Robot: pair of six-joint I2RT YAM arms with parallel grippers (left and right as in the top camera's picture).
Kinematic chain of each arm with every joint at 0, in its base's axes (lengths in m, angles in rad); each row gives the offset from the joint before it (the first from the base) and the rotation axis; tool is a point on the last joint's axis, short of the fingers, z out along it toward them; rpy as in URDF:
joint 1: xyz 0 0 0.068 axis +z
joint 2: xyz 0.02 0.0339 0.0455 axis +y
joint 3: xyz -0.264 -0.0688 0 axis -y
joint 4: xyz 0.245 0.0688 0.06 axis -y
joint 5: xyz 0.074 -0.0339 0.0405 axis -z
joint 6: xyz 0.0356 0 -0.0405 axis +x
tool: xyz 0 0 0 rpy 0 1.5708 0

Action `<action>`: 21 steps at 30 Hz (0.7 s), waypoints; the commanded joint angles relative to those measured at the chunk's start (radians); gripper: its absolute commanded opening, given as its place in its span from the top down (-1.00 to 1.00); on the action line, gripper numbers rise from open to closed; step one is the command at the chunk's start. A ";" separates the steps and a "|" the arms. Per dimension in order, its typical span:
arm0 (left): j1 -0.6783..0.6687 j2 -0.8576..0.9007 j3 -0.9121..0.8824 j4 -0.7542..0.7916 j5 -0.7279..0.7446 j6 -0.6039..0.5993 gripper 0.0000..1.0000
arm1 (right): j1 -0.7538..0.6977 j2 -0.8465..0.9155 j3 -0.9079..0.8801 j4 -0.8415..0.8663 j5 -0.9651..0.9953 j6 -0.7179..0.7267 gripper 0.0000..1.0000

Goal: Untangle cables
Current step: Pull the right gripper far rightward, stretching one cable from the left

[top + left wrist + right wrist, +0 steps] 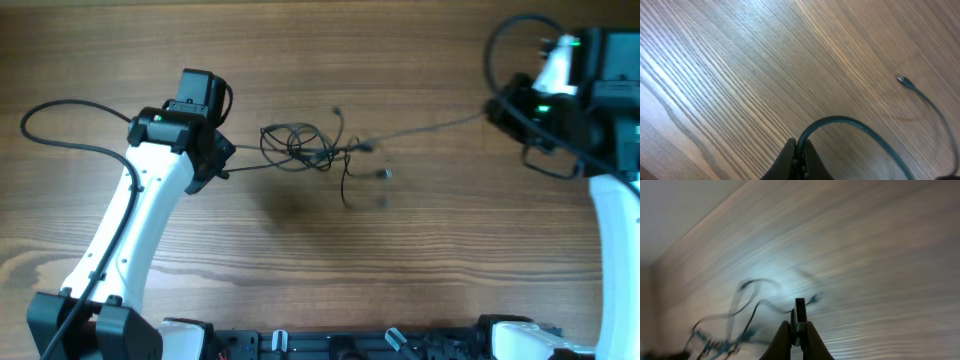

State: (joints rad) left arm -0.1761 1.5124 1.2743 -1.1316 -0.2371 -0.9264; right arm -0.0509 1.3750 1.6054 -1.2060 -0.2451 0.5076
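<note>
The cables point(296, 146) lie as a small black knot of loops on the wooden table point(300, 260), lifted a little, with loose ends hanging to the right. My left gripper point(224, 165) is just left of the knot. In the left wrist view it point(801, 149) is shut on a dark strand point(850, 120) that arcs away to the right. A free plug end point(903, 80) hovers further off. A taut thin strand point(430, 127) runs from the knot to my right gripper point(494, 109). That gripper point(798, 326) is shut on a flat plug end point(799, 309), with blurred cables point(735, 325) beyond.
Thick black arm cables loop at the far left point(60, 125) and the upper right point(505, 35). The arm bases and a black rail point(350, 345) line the near edge. Bare wood surrounds the knot.
</note>
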 commanded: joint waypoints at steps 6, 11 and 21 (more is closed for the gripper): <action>0.201 0.016 0.001 -0.038 -0.106 -0.002 0.91 | -0.266 -0.005 0.016 -0.076 0.204 -0.025 0.91; 0.335 0.016 0.001 -0.049 -0.105 -0.001 0.91 | -0.375 -0.005 0.016 -0.088 0.204 -0.009 0.92; 0.609 0.016 0.001 -0.052 -0.103 -0.002 0.90 | -0.522 -0.002 0.016 -0.085 0.294 0.054 0.92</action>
State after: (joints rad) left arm 0.2707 1.5185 1.2743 -1.2098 -0.0250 -0.9249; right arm -0.4374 1.3762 1.6051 -1.3514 -0.2852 0.5205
